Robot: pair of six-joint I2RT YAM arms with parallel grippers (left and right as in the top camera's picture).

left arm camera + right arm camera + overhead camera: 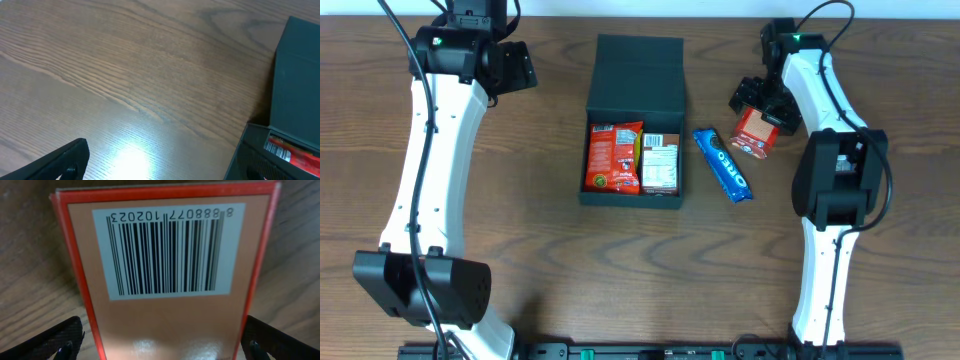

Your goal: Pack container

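My left arm (425, 170) stretches up the table, my left gripper (516, 66) turned inward, jaws wide apart. My right arm (817, 270) bends back at the elbow, and my right gripper (753, 98) points down, fingers (57, 342) spread wide.

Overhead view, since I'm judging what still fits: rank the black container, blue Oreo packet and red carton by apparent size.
Largest: black container.
Then, too close to rank: blue Oreo packet and red carton, which is partly hidden.
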